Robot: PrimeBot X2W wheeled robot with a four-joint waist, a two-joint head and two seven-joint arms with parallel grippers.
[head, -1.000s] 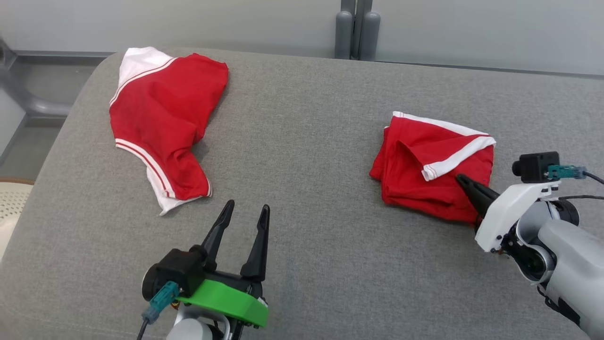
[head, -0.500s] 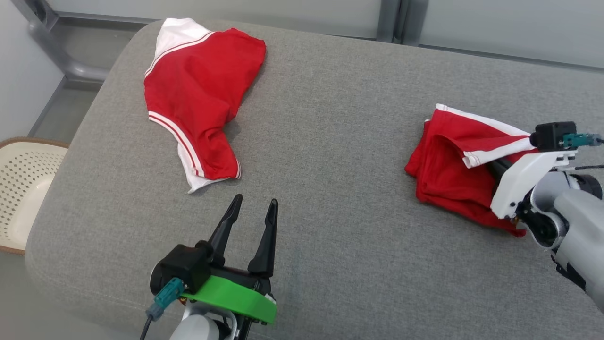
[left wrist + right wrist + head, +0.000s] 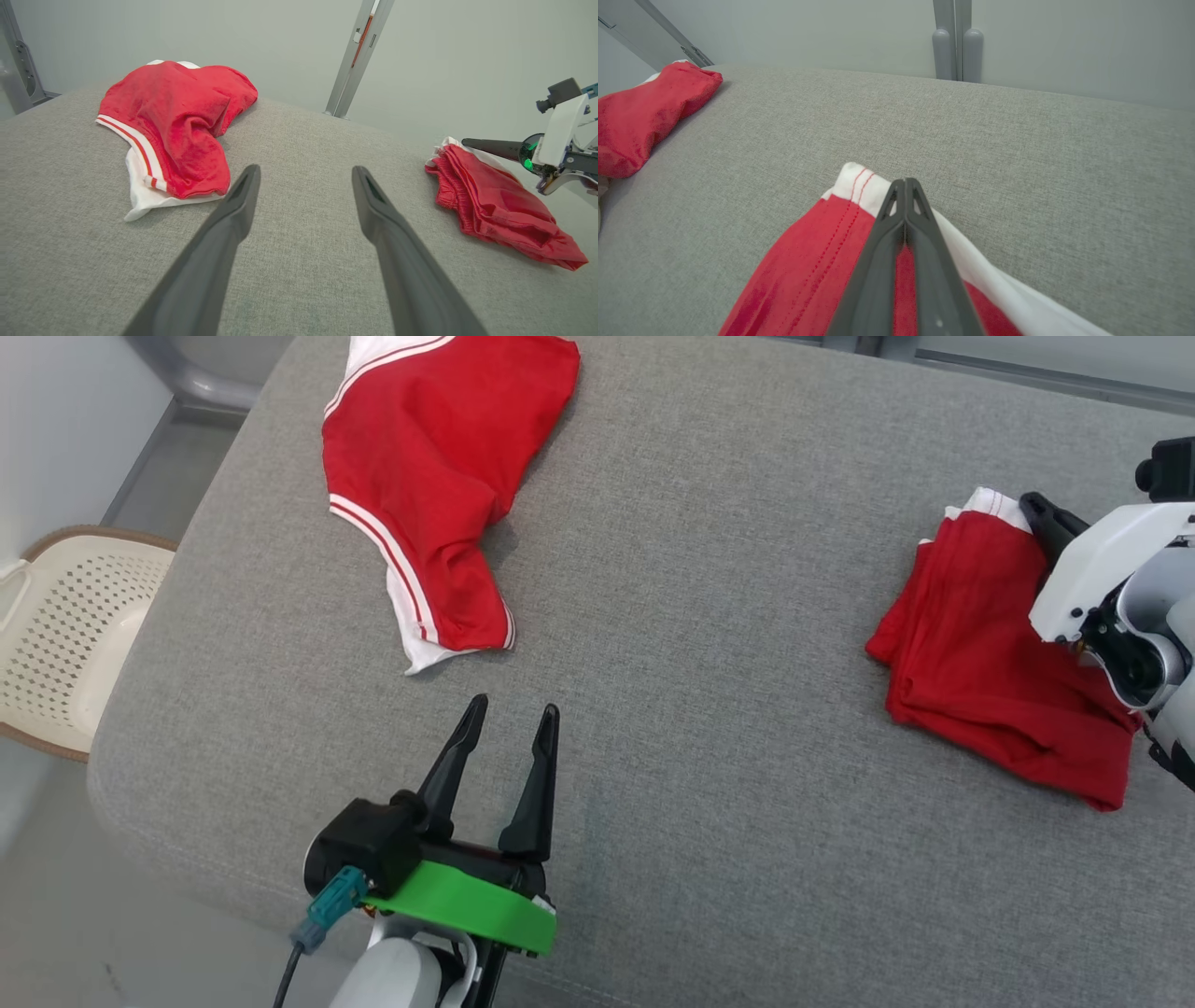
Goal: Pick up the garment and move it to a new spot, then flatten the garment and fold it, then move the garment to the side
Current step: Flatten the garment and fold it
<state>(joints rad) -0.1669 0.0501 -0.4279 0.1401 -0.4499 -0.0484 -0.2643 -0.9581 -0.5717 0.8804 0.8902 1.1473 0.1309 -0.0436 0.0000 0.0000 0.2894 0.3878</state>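
Note:
The garment [image 3: 429,485], red with white red-striped trim, lies crumpled at the far left of the grey cushion [image 3: 709,644]; no lettering shows. It also appears in the left wrist view [image 3: 173,126] and at the left edge of the right wrist view [image 3: 640,116]. My left gripper [image 3: 515,707] stands open and empty over bare cushion just in front of the garment, apart from it [image 3: 306,170]. My right gripper [image 3: 1027,502] is shut, its tips [image 3: 904,181] hovering over the white-hemmed far corner of another folded red piece [image 3: 990,663], holding nothing.
The folded red piece with white trim [image 3: 495,210] lies on the right of the cushion. A cream perforated basket [image 3: 65,616] stands on the floor past the cushion's left edge. A wall and a grey metal post [image 3: 957,46] rise behind the cushion.
The head camera has tilted and turned, shifting the whole picture. My shut right gripper has moved from the folded piece's near side to its far white corner. The left gripper stays open and drifts slightly.

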